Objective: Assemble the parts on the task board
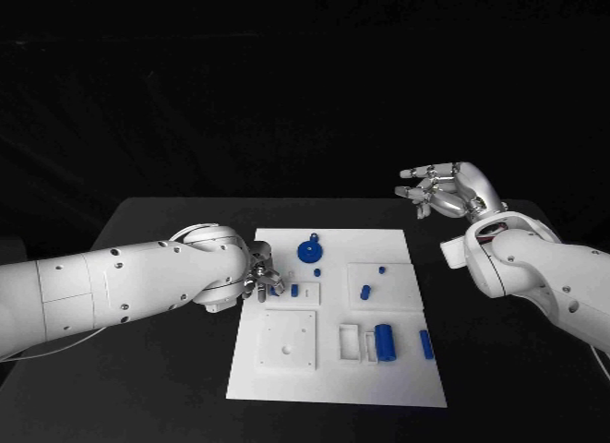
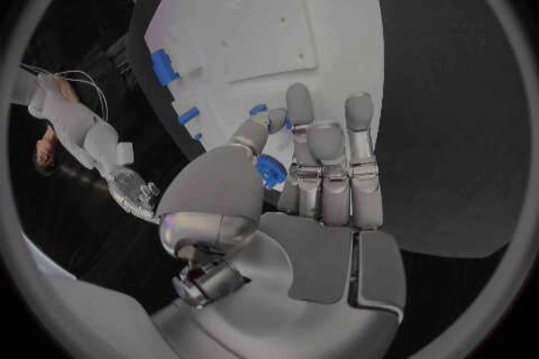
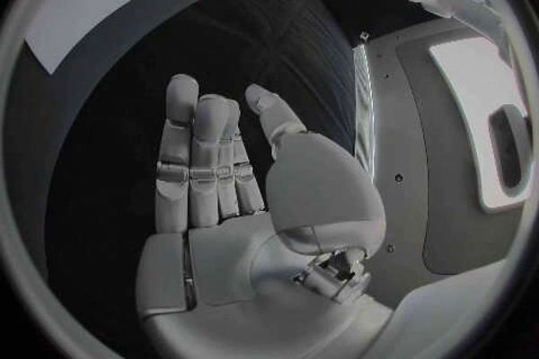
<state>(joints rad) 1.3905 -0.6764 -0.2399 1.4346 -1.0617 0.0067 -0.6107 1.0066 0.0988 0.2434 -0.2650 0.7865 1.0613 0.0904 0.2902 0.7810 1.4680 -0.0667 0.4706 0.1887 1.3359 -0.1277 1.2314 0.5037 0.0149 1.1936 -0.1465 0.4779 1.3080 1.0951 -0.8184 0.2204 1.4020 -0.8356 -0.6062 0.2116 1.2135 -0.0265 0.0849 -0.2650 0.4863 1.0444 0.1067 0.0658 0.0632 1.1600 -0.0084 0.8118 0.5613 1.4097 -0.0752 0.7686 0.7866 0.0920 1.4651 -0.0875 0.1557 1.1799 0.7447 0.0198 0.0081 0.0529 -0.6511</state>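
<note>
The left hand (image 1: 262, 277) pinched a small blue part (image 2: 269, 169) between thumb and fingers at the left edge of the task board (image 1: 398, 388). The right hand (image 1: 445, 191) hovered far right, fingers spread, holding nothing. Judged step: seating the part; next requires alignment over its recess.

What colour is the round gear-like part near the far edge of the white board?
Blue; the round gear-like part shows best in the head view.

a flat, matte black rectangular table (image 1: 159, 221) spreads beneath everything, against a dark, unlit background.
</note>
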